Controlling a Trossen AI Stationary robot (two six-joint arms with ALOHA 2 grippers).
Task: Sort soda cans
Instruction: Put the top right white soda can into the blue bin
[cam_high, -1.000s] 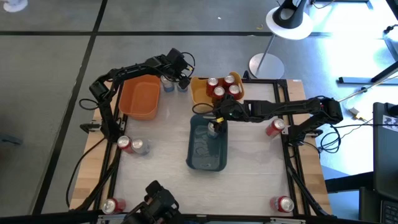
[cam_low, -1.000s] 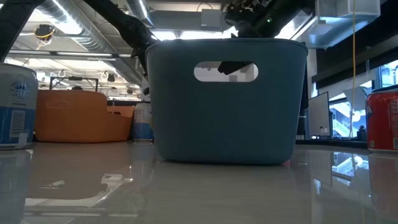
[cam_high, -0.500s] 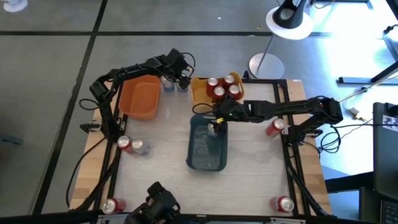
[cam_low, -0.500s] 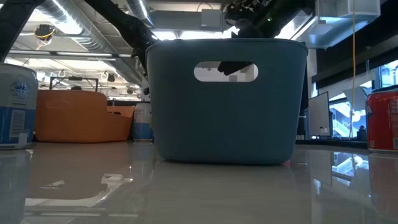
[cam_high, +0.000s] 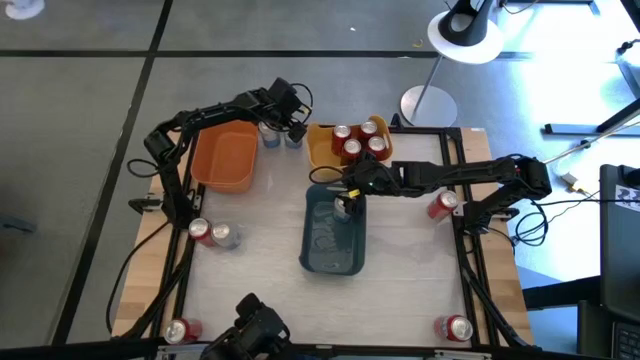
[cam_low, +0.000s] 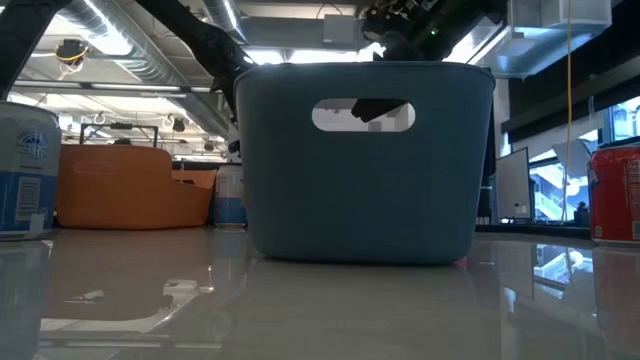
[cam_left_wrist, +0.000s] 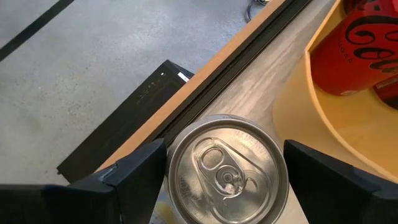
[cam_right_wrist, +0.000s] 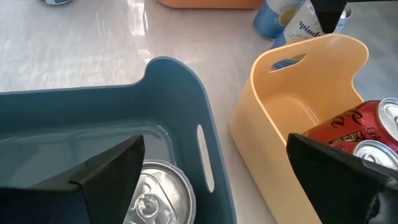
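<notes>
My left gripper (cam_high: 291, 127) reaches to the table's far edge and is open around a silver-topped soda can (cam_left_wrist: 227, 169), the one nearest the yellow bin (cam_high: 322, 150). A second blue-and-silver can (cam_high: 270, 139) stands beside it. My right gripper (cam_high: 345, 197) hovers open over the far end of the dark blue-grey bin (cam_high: 333, 235). A silver can (cam_right_wrist: 155, 196) stands upright on that bin's floor, below and between the fingers, untouched. Several red cans (cam_high: 358, 140) stand in the yellow bin. My left gripper comes from above, pointing down, and has the can's side wall just under the rim (cam_left_wrist: 171, 163) between its two fingers (cam_left_wrist: 140, 171), one on each side. The can stands upright on the table by the far edge rail. The fingertips lower down are hidden by the can.
The orange bin (cam_high: 225, 158) sits left of the can between my left fingers. A red can (cam_high: 198, 231) and a silver can (cam_high: 225, 236) stand near the left edge. Red cans stand at the near-left corner (cam_high: 180, 330), the near-right corner (cam_high: 455, 327) and the right side (cam_high: 441, 205).
</notes>
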